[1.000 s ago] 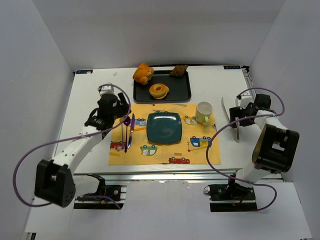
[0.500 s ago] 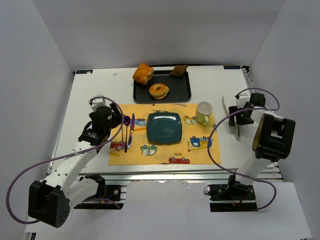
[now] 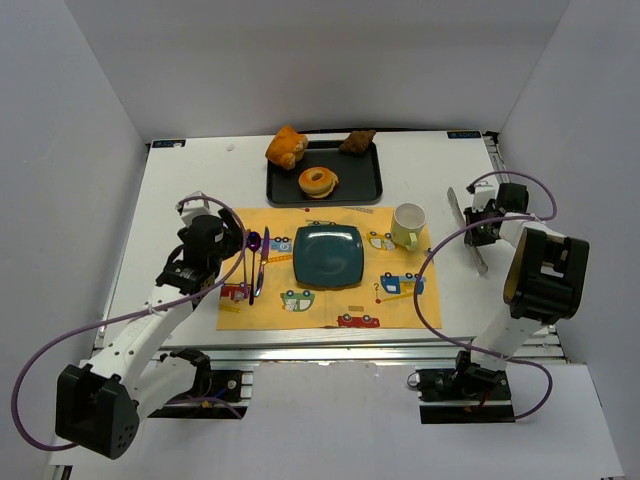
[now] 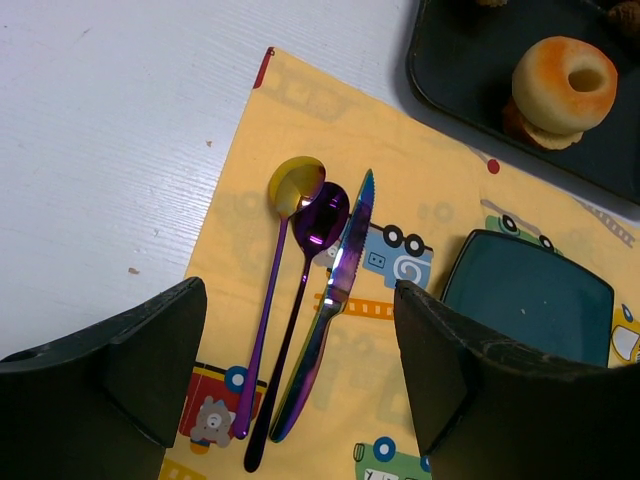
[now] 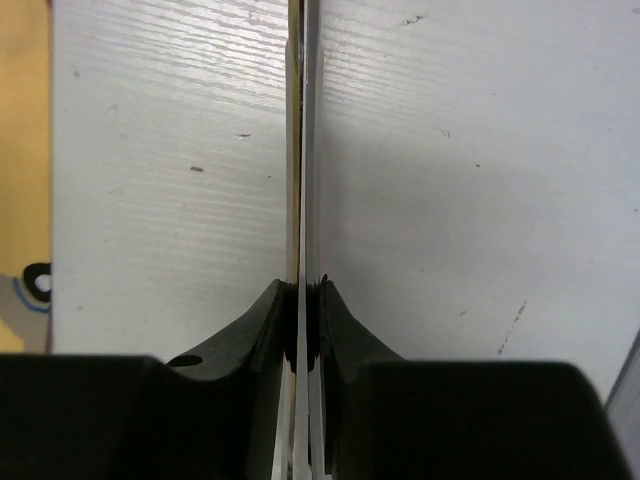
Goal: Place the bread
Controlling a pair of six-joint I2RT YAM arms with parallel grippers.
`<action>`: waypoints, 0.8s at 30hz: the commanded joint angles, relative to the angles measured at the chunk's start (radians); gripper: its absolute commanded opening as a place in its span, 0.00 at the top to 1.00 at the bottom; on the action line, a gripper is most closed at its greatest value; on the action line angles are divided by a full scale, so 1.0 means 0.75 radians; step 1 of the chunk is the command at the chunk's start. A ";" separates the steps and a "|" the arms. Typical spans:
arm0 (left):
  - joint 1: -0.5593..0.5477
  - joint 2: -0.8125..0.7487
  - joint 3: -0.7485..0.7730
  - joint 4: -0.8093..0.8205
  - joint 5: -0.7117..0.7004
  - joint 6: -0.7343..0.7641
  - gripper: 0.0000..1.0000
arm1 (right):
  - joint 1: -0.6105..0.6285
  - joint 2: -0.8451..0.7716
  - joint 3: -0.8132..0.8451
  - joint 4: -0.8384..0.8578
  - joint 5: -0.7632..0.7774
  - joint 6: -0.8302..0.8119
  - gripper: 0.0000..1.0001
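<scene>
Left gripper (image 4: 298,340): jaws wide apart above cutlery (image 4: 316,225); best parked clear. Teal plate (image 3: 328,254): judged target, centre to be aimed at. Bread (image 3: 358,141): at far right corner of black tray (image 3: 360,180), to be pinched lightly. Right gripper (image 5: 302,290): clamped on thin metal tool (image 5: 301,120), mug (image 3: 407,226) to be cleared. Bread surface: small, dark brown, rough-crusted, irregular.

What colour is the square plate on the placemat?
Dark teal, a single plain colour: the plate shows best in the top external view.
</scene>
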 commanded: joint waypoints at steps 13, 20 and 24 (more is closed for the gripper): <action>0.004 -0.127 0.001 -0.022 0.031 -0.043 0.15 | 0.463 0.095 0.956 -0.369 -0.440 0.406 0.68; 0.004 -0.139 0.003 -0.017 0.033 -0.096 0.15 | 0.512 0.361 1.219 -0.318 -0.530 0.634 0.61; 0.004 -0.119 0.007 -0.007 0.037 -0.110 0.15 | 0.523 0.431 1.290 -0.291 -0.512 0.649 0.57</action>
